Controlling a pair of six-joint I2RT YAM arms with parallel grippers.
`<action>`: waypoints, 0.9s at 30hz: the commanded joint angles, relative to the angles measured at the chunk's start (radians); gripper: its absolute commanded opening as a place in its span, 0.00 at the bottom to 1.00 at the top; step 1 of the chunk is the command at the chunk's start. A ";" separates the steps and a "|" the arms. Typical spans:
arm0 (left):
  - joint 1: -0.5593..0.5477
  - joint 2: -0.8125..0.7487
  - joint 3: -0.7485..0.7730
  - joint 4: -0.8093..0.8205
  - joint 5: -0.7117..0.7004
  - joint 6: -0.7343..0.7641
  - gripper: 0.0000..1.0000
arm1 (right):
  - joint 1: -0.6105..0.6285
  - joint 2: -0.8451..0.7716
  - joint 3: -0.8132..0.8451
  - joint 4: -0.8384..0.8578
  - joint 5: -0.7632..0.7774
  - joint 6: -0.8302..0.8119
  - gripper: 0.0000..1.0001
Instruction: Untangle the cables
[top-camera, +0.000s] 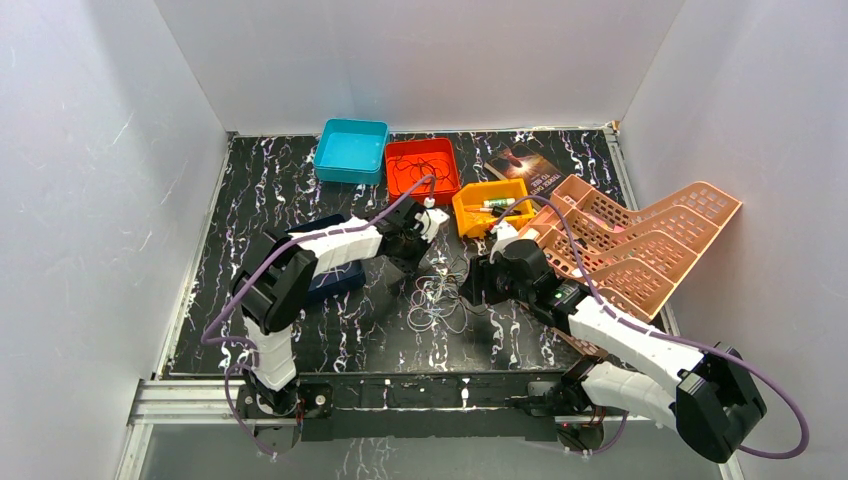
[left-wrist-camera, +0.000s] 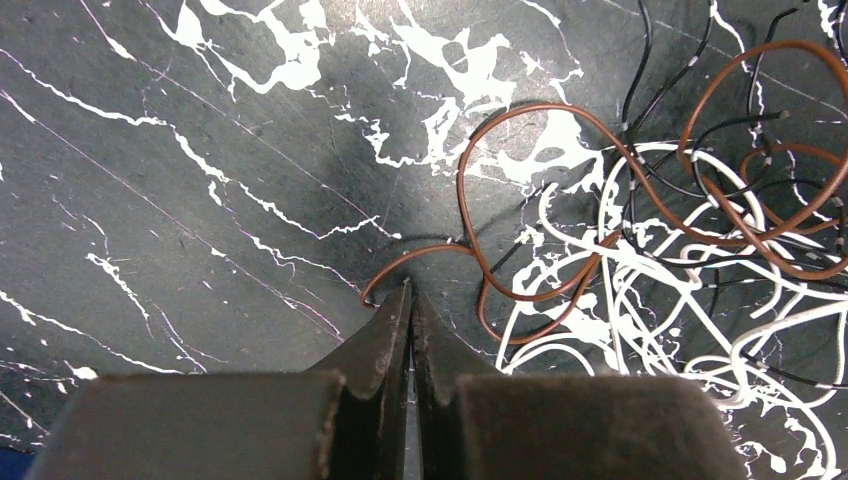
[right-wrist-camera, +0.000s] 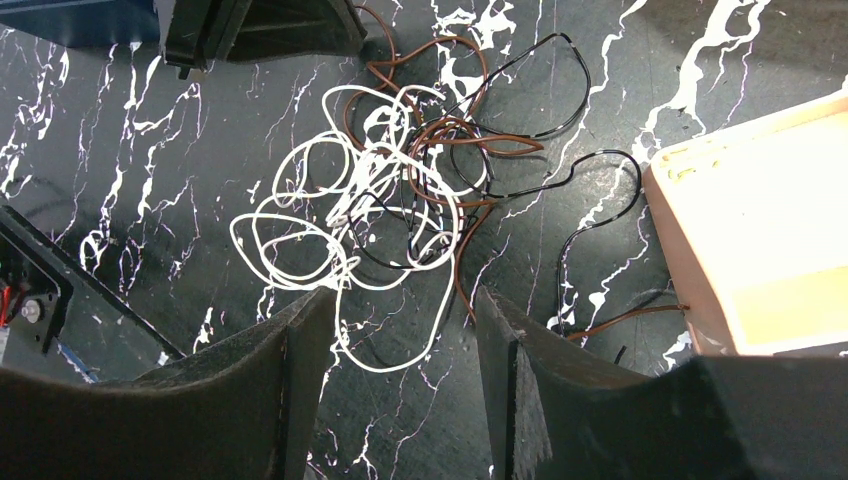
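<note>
Now left arm reaches low over the table, left gripper jaws pressed together at the brown cable end, grip unclear. Right gripper hovers, jaws spread, above the cables tangled mid-table.

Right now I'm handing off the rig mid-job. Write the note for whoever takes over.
Left gripper: shut, tips at the loose end of the brown cable; I cannot tell whether it is pinched.
Right gripper: open, above the near side of the pile, holding nothing.
Cables: white cable and black cable are knotted with the brown one in that pile, between the two grippers.
Done: nothing separated yet.
Left: pull each cable free.
</note>
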 joint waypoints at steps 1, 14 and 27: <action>-0.003 -0.039 0.040 -0.023 0.006 -0.004 0.00 | 0.003 -0.011 0.034 0.018 -0.016 0.011 0.62; 0.001 -0.242 0.014 -0.025 -0.113 -0.035 0.00 | 0.004 0.000 0.028 0.045 -0.020 0.029 0.64; 0.001 -0.202 -0.024 0.096 0.087 -0.217 0.50 | 0.002 0.018 0.035 0.029 0.080 0.083 0.70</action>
